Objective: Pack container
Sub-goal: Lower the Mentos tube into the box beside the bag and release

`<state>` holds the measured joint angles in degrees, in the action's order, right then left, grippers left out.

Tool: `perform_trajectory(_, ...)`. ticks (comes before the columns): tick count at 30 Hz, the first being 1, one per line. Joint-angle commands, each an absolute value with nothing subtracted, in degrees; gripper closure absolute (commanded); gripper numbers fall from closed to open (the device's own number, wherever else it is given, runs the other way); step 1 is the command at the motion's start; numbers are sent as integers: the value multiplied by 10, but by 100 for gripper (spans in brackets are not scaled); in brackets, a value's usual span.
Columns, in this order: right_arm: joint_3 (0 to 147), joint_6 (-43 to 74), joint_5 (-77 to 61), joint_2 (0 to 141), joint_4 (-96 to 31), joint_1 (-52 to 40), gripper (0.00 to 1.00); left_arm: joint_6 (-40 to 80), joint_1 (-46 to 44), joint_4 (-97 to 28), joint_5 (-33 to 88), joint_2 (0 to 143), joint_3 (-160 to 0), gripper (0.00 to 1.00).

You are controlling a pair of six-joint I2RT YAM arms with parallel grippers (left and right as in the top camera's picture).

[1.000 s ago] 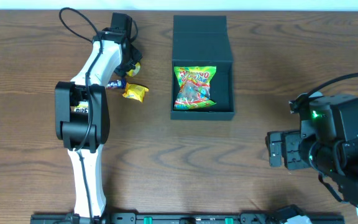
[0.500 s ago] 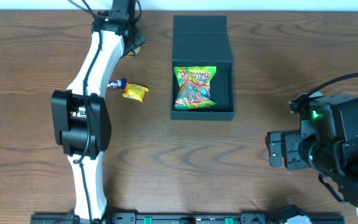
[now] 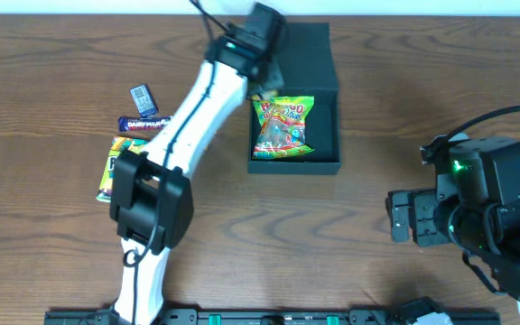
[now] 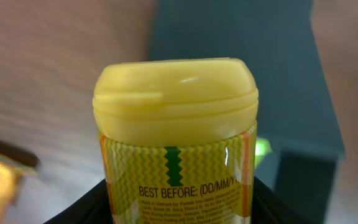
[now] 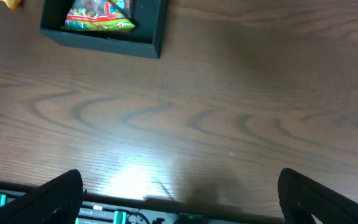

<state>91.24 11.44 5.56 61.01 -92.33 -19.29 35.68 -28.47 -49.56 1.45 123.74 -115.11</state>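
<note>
Brown wooden tabletop (image 3: 377,108); the black container (image 3: 301,54) sits open by its far edge. The left gripper (image 3: 262,83) clamps a yellow-capped tub (image 4: 176,149) over the container's left wall. The right gripper (image 5: 179,186) gapes wide above the near right corner.

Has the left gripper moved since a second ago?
Yes. The left gripper, holding a yellow-capped tub, swung right to the left edge of the container.

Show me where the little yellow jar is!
In the overhead view, the yellow jar is held in the left gripper over the left edge of the open black box, beside the candy bag.
</note>
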Motion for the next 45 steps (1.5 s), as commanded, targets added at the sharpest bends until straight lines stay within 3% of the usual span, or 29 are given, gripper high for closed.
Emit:
perform_trajectory(1,917,106,56,609,-924,-188,1,349,-308,-512,43,1225,-1164,94)
perform_trajectory(28,917,106,56,609,-924,-188,1,349,-444,-514,68,1254,-1140,94)
perform_trajectory(45,917,106,56,609,-924,-188,1,379,-449,-485,88,1254,-1082,94)
